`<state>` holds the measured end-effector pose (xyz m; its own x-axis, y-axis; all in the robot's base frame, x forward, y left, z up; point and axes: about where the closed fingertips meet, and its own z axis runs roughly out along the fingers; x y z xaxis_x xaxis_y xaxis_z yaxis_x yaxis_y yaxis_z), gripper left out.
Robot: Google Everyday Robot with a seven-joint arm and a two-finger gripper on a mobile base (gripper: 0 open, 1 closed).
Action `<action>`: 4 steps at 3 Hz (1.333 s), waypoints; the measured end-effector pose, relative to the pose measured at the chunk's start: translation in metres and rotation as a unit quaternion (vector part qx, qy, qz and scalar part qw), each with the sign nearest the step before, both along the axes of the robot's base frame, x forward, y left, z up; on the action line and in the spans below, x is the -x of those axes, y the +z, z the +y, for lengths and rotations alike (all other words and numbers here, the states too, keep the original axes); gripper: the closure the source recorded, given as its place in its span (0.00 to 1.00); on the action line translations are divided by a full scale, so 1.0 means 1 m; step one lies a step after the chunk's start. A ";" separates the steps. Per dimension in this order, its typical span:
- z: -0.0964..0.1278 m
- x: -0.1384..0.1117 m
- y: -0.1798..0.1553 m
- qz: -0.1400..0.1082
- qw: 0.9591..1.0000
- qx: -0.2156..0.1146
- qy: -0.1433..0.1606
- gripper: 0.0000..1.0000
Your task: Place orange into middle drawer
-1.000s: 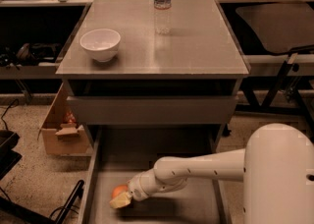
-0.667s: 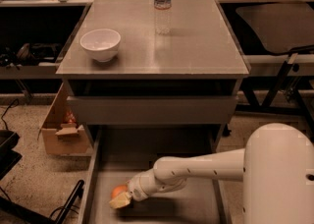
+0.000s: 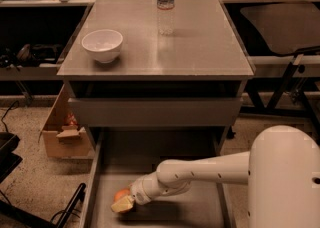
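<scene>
The middle drawer point(image 3: 165, 214) is pulled out wide at the bottom of the grey cabinet, and its flat grey floor shows. My white arm reaches in from the right. My gripper point(image 3: 123, 202) is low over the drawer's left part, opening at the orange point(image 3: 121, 194). The orange shows as a small round orange shape at the pale fingertips, just above the drawer floor. Part of the fruit is hidden by the gripper.
A white bowl point(image 3: 102, 45) and a clear water bottle point(image 3: 165, 3) stand on the cabinet top point(image 3: 200, 47). The upper drawer's flat grey front point(image 3: 155, 112) overhangs the back of the open drawer. A cardboard box point(image 3: 62, 132) sits on the floor to the left.
</scene>
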<state>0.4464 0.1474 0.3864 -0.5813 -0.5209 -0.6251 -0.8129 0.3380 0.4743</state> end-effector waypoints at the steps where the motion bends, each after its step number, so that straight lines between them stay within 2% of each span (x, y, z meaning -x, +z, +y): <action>1: 0.000 0.000 0.000 0.000 1.000 0.000 0.000 0.00; 2: 0.000 0.000 0.000 0.000 1.000 0.000 0.000 0.00; 3: -0.001 0.003 0.018 0.001 0.999 -0.037 0.008 0.00; 4: -0.003 0.023 0.066 0.027 0.996 -0.077 0.030 0.00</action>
<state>0.4233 0.1439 0.4525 -0.5870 -0.4555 -0.6693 -0.8015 0.2101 0.5599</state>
